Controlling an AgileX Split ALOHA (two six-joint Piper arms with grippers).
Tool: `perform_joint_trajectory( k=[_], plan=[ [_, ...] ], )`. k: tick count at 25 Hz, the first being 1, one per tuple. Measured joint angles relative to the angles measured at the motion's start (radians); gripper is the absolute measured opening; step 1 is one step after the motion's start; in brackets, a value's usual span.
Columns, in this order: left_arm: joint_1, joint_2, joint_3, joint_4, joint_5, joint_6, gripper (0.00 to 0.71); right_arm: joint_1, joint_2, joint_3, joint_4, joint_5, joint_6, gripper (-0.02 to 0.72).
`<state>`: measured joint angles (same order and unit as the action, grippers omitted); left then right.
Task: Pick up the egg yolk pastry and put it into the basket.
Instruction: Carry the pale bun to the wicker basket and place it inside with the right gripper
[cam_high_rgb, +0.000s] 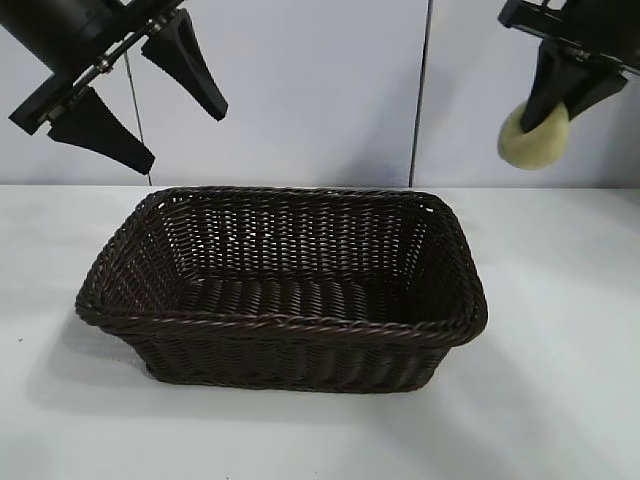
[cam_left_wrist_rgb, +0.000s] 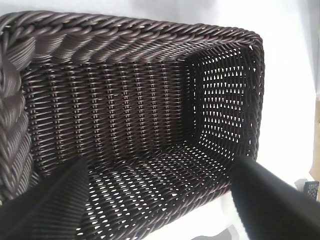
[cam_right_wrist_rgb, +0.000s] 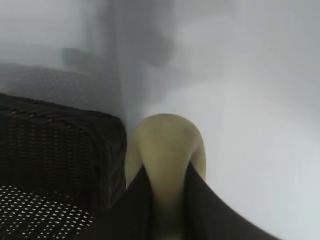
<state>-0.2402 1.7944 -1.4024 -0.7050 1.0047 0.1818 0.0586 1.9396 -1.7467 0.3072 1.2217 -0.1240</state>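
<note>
The right gripper (cam_high_rgb: 552, 112) is up at about two o'clock from the basket (cam_high_rgb: 300, 325), high above the white table (cam_high_rgb: 560, 380), and its black fingers are pinched on the egg yolk pastry (cam_high_rgb: 528, 140). The pale yellow lump bulges out below and to the side of the fingertips, clear of the table and off past the basket's right-hand end, not over the opening. From the right wrist camera the pastry (cam_right_wrist_rgb: 167, 150) sits squeezed between the two dark fingers (cam_right_wrist_rgb: 135, 210), with a corner of the basket (cam_right_wrist_rgb: 60, 145) just beside it and lower down.

Over at ten o'clock, the left gripper (cam_high_rgb: 150, 105) hangs in the air above the basket's left end, tilted, its two fingers spread wide with nothing between them. Its own camera looks straight down into the woven interior of the basket (cam_left_wrist_rgb: 125, 45), both fingertips (cam_left_wrist_rgb: 55, 200) framing the view.

The basket sits in the middle of the table, dark brown wicker, with nothing inside.
</note>
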Motion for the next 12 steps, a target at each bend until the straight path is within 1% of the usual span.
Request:
perform_joint_trajectory(
  k=[12],
  plan=[
    [0.000,0.000,0.000,0.000,-0.002,0.000,0.568,0.251,0.000,0.000,0.005,0.007,-0.004,0.106]
  ],
)
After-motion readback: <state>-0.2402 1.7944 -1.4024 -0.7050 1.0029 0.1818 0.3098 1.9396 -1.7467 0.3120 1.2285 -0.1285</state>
